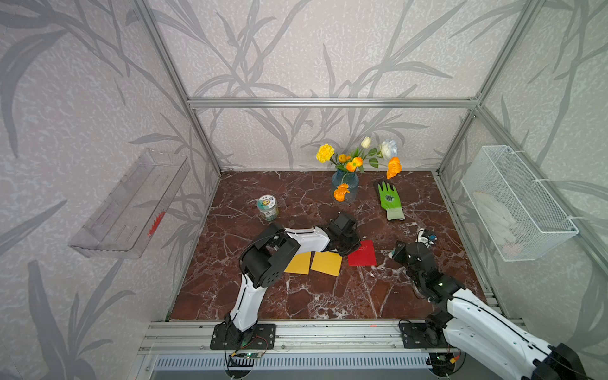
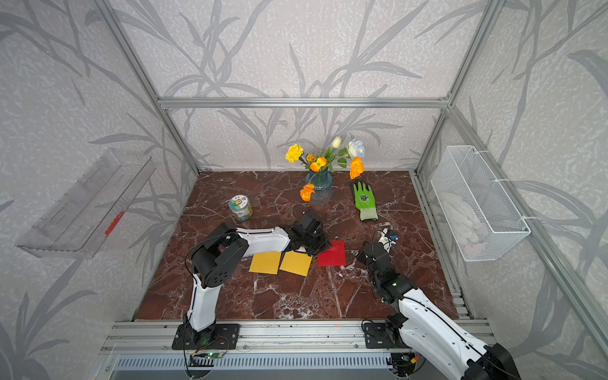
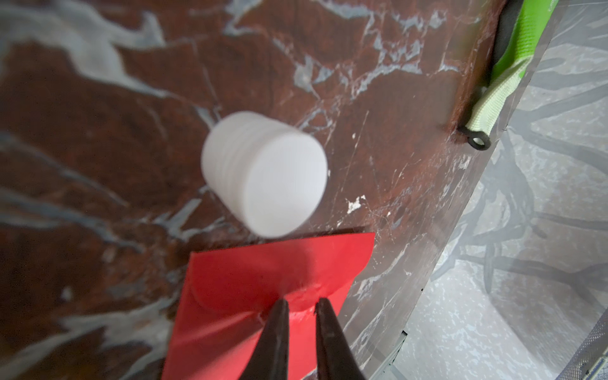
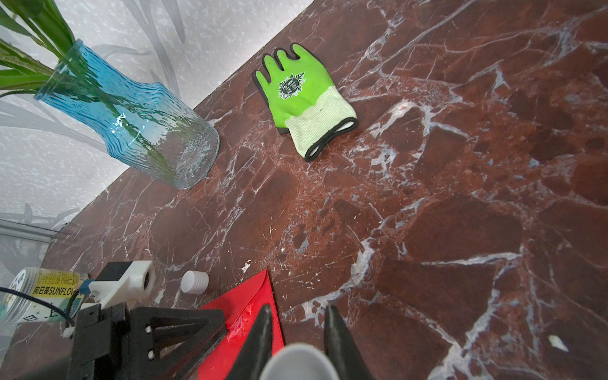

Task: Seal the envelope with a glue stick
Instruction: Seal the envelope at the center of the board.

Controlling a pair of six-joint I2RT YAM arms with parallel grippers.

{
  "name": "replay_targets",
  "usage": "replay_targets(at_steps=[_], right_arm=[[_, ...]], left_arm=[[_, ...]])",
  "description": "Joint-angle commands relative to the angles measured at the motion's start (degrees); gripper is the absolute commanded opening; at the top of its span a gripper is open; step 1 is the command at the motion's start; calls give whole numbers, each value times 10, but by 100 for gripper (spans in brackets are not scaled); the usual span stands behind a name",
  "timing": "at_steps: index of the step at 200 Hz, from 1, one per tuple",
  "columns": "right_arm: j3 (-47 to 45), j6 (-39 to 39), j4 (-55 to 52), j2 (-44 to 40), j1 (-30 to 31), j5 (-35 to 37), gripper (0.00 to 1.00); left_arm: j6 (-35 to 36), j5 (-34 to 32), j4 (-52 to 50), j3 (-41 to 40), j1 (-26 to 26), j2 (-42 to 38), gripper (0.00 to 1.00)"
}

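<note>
Both top views, same count: 1 red envelope (image 1: 363, 255) mid-frame, 2 yellow sheets (image 1: 301, 265) just left of it, 1 jar (image 1: 267, 207) upper left of those, 1 vase (image 1: 348, 181) w/ flowers (image 1: 325, 153) toward frame top, 1 green glove (image 1: 390, 197) right of vase, all on the table (image 1: 296, 302). 2 arms: left arm (image 1: 306, 235) reaches the envelope's left edge, right arm (image 1: 473, 316) ends just right of it; grips unreadable from up here.

Left wrist cam adds 1 white cap (image 3: 263, 174), blurred, just beside an envelope corner. Left claw (image 3: 301, 307) released: narrow gap, nothing between, tips over the envelope.

Right wrist cam adds the rest: right claw (image 4: 297, 316) clenched on the glue stick (image 4: 299, 362), only its pale round end showing btw the fingers; cap on the table, apart from the stick, near the envelope; 1 glossy streak (image 4: 245, 317) on the envelope.
</note>
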Motion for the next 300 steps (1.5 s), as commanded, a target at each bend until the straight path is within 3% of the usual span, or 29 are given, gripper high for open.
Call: replay_targets(at_steps=[1, 80, 134, 300], right_arm=[[15, -3, 12, 3, -2, 1, 0], [14, 0, 17, 12, -3, -5, 0], [12, 3, 16, 12, -3, -7, 0], [-9, 19, 10, 13, -2, 4, 0]], left_arm=[[15, 3, -22, 21, 6, -32, 18], [23, 30, -8, 37, 9, -40, 21], [64, 37, -19, 68, 19, 8, 0], [107, 20, -29, 30, 17, 58, 0]])
